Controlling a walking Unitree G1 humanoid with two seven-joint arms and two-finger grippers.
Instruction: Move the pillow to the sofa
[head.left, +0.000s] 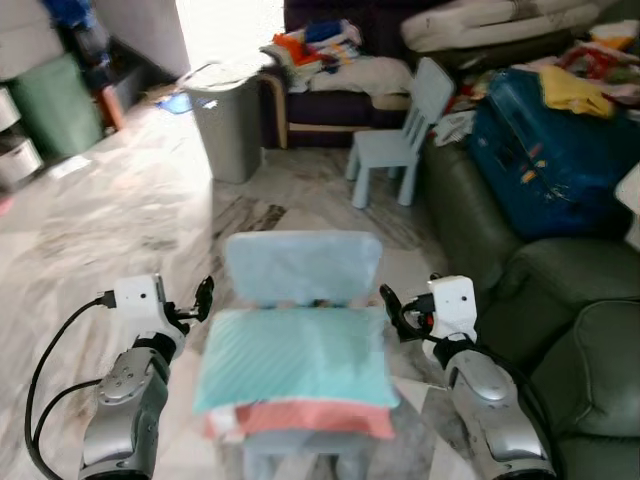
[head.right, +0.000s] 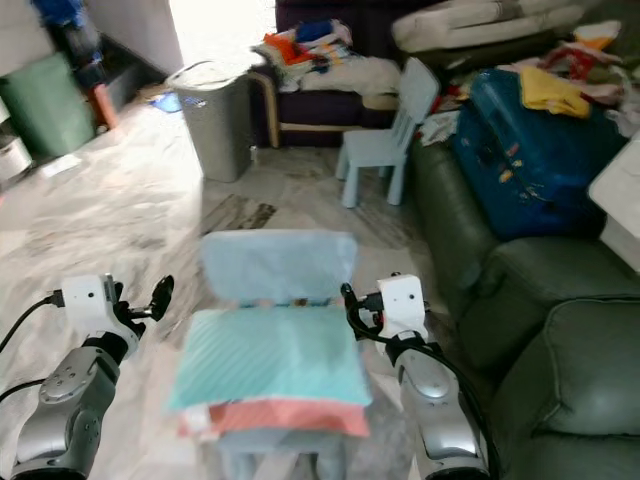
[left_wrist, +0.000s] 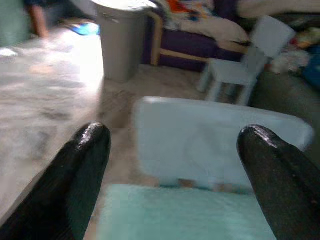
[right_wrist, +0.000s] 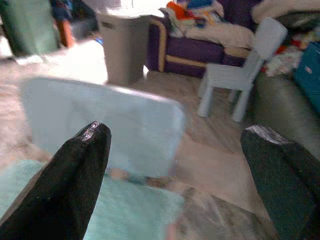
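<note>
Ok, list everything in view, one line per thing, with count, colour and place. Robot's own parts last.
pillows: two stacked, teal on top of coral, on the near chair's seat
near chair: one, pale blue, straight ahead between the grippers
far chair: one, pale blue, on the floor beside the green sofa
bin: one, grey, on the floor left of the purple sofa
purple sofa: one, dark purple, far end of the room, piled with clothes
green sofa: one, dark green, along the right
suitcase: one, blue, on the green sofa
left gripper: black fingers, open, left of the pillows
right gripper: black fingers, open, right of the pillows
</note>
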